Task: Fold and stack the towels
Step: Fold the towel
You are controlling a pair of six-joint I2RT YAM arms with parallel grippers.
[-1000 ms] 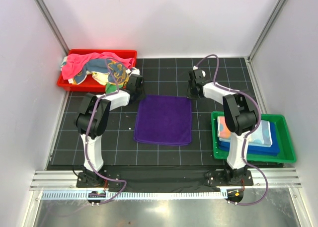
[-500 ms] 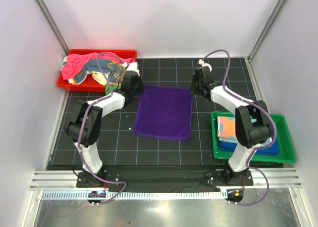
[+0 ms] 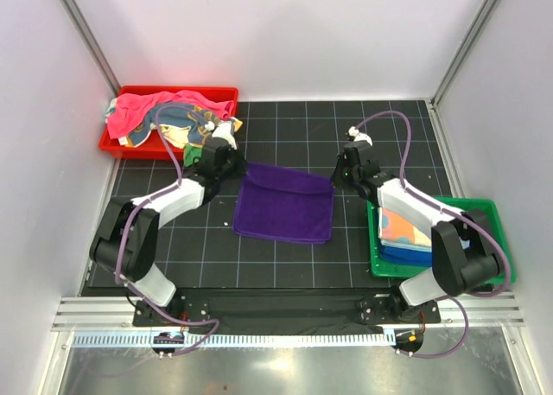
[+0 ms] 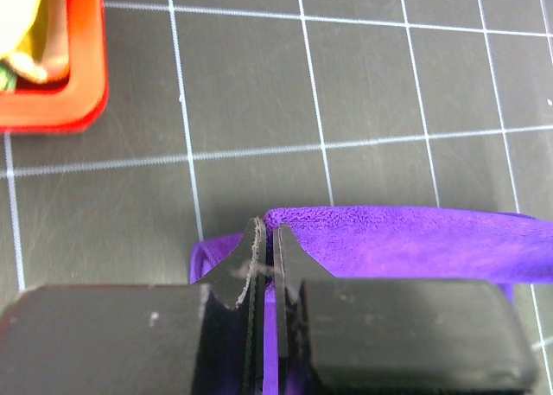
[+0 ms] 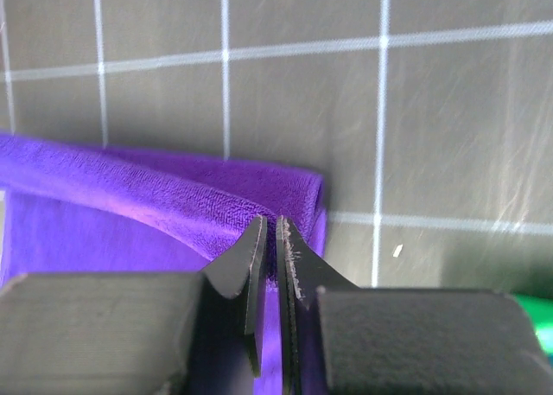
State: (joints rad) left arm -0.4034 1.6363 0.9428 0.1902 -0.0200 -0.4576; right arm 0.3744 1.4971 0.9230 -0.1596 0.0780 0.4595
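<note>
Both arms have pulled back toward 6 o'clock since a second ago, taking the purple towel's (image 3: 285,207) far edge with them. That edge lay flat then and is now raised off the bench (image 3: 285,127). The right elbow, which was already over the green tray (image 3: 499,239), still hangs over it.

The purple towel sits at the middle of the bench, its near part flat on the black grid and its far edge raised in a soft roll. The left fingers (image 3: 235,164) are clamped on its 10 o'clock corner. The left wrist view shows the two fingers (image 4: 257,239) pressed nearly together, with purple cloth (image 4: 389,239) pinched between them. The right fingers (image 3: 344,175) are clamped on the 2 o'clock corner. In the right wrist view they (image 5: 256,244) close on the folded-over edge (image 5: 130,187) in the same way.

At 10 o'clock a red tray (image 3: 112,144) holds loose towels (image 3: 147,103), pink on top of teal and yellow. At 4 o'clock the green tray holds folded towels (image 3: 406,231), partly hidden by the right arm.
</note>
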